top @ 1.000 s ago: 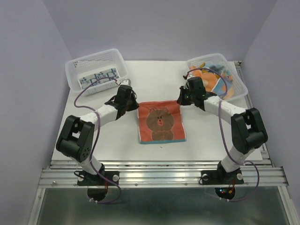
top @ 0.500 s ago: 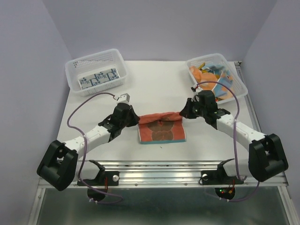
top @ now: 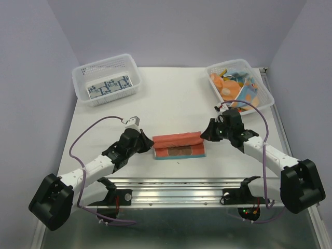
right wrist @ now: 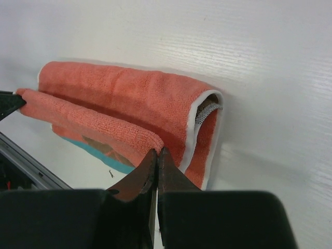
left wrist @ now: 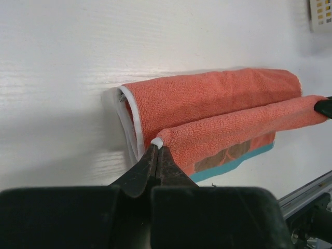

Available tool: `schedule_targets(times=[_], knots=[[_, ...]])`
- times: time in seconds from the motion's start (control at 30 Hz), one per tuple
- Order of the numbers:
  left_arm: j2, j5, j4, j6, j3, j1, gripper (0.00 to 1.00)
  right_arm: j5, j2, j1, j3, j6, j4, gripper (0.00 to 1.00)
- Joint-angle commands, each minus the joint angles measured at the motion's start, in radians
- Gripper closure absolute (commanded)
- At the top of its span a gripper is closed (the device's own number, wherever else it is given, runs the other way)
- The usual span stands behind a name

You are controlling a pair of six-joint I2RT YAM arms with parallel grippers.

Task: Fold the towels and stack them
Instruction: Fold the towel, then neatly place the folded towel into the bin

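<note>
coverage differs by camera. top view locates the orange-red towel point(top: 179, 145) on the white tabletop point(top: 171, 98), close to the near edge and midway between the arms, folded into a long low band. only this view shows two white perforated baskets at the far corners. the left basket point(top: 83, 72) holds a flat blue-white patterned towel point(top: 109, 85). the right basket point(top: 265, 96) holds a loose heap of mixed towels point(top: 236, 85) in orange, blue and yellow.

grip detail appears in the wrist views alone. the left hand point(left wrist: 156, 148) is pinched tight on the white-piped left corner of the raised edge. the right hand point(right wrist: 157, 153) is pinched tight on the right corner. the raised edge spans between them above the lower layer.

the towel print is mostly covered by the fold. only a brown area and a teal border strip show beneath it. the towel surface is short looped pile. a pale mesh patch point(right wrist: 207, 109) sits inside the right-end fold; its nature cannot be determined.
</note>
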Motion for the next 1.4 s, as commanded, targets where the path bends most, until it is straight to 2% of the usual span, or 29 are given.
schedule_targets(times=[0.0, 0.33, 0.5, 0.6, 0.67, 0.7, 0.73, 0.8, 0.83, 0.87, 0.9, 0.97, 1.13, 1.23, 1.37], knots=[[-0.060, 0.009, 0.045, -0.020, -0.025, -0.018, 1.00, -0.007, -0.043, 0.004, -0.021, 0.016, 0.006, 0.99], [-0.112, 0.021, 0.043, -0.044, -0.076, -0.040, 1.00, -0.012, -0.082, 0.004, -0.049, 0.020, -0.015, 0.99], [-0.093, 0.092, 0.055, -0.041, -0.103, -0.047, 1.00, -0.015, -0.095, 0.004, -0.086, 0.033, -0.007, 0.99], [-0.077, 0.127, 0.049, -0.041, -0.120, -0.049, 1.00, -0.027, -0.099, 0.006, -0.121, 0.048, 0.006, 0.93], [-0.075, 0.176, 0.040, -0.041, -0.126, -0.050, 0.81, -0.047, -0.099, 0.004, -0.153, 0.065, 0.014, 0.88], [-0.079, 0.193, 0.035, -0.046, -0.128, -0.050, 0.69, -0.055, -0.103, 0.004, -0.162, 0.079, 0.016, 0.77], [-0.089, 0.222, 0.028, -0.056, -0.132, -0.053, 0.45, -0.066, -0.105, 0.004, -0.176, 0.085, 0.019, 0.68], [-0.133, 0.231, -0.004, -0.073, -0.137, -0.067, 0.23, -0.093, -0.117, 0.004, -0.204, 0.096, 0.017, 0.53], [-0.174, 0.231, -0.017, -0.086, -0.142, -0.073, 0.01, -0.096, -0.132, 0.003, -0.210, 0.109, 0.005, 0.38], [-0.194, 0.227, -0.027, -0.089, -0.145, -0.081, 0.01, -0.089, -0.143, 0.004, -0.213, 0.116, -0.004, 0.32], [-0.216, 0.225, -0.049, -0.090, -0.146, -0.089, 0.01, -0.084, -0.158, 0.004, -0.213, 0.122, -0.023, 0.15], [-0.262, 0.196, -0.081, -0.093, -0.145, -0.089, 0.01, -0.073, -0.175, 0.004, -0.210, 0.125, -0.035, 0.00], [-0.247, 0.080, -0.150, -0.087, -0.074, -0.089, 0.01, -0.061, -0.212, 0.004, -0.172, 0.120, -0.058, 0.00], [-0.158, 0.003, -0.166, -0.098, -0.024, -0.089, 0.01, -0.034, -0.232, 0.004, -0.147, 0.102, -0.089, 0.00], [0.043, -0.039, -0.190, -0.073, 0.073, -0.090, 0.01, 0.032, -0.250, 0.004, -0.107, 0.085, -0.122, 0.00]])
